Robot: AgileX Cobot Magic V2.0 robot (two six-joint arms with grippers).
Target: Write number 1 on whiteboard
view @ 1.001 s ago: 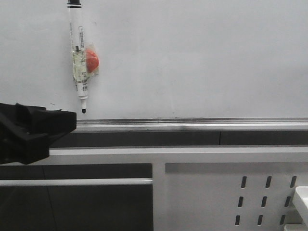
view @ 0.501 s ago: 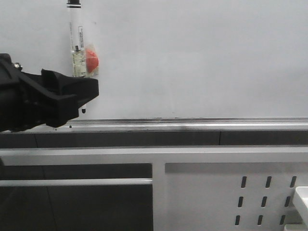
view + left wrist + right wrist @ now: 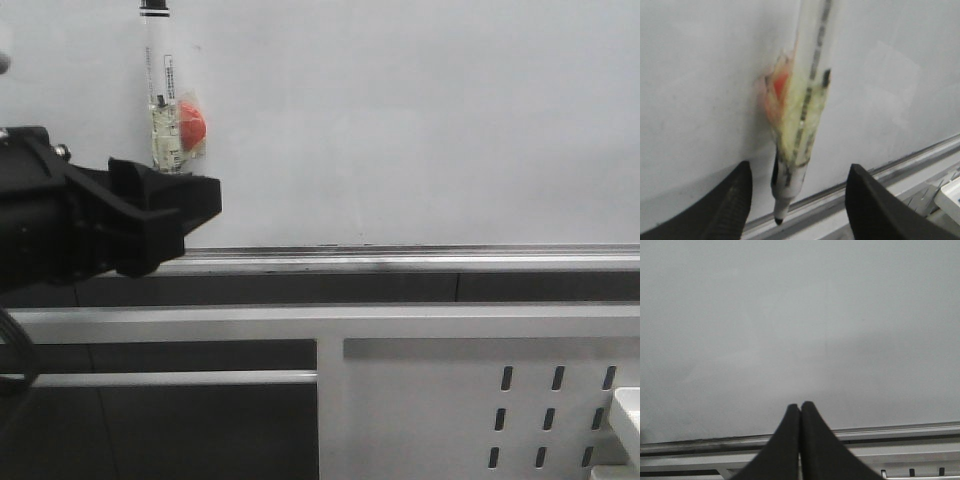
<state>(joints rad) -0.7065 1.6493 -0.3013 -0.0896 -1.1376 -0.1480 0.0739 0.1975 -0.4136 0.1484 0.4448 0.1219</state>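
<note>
The whiteboard (image 3: 420, 120) fills the back, with its silver ledge (image 3: 420, 258) below. A white marker pen (image 3: 159, 90) hangs tip down on it, taped to a red magnet (image 3: 191, 122); its lower end is hidden behind my left gripper (image 3: 170, 205). In the left wrist view the pen (image 3: 807, 100) hangs between the open fingers (image 3: 735, 200) without touching them, its tip (image 3: 778, 220) low between them. My left gripper (image 3: 797, 200) is open. My right gripper (image 3: 800, 412) is shut and empty, facing the bare whiteboard (image 3: 800, 315). No number 1 stroke shows on the board.
Below the ledge runs a dark band, then a white metal frame (image 3: 330, 350) with a slotted white panel (image 3: 550, 400) at the lower right. A white object's corner (image 3: 628, 415) shows at the right edge.
My left gripper has risen and moved right, up to the hanging pen, and now covers the pen's lower end. The pen and magnet have not moved.
</note>
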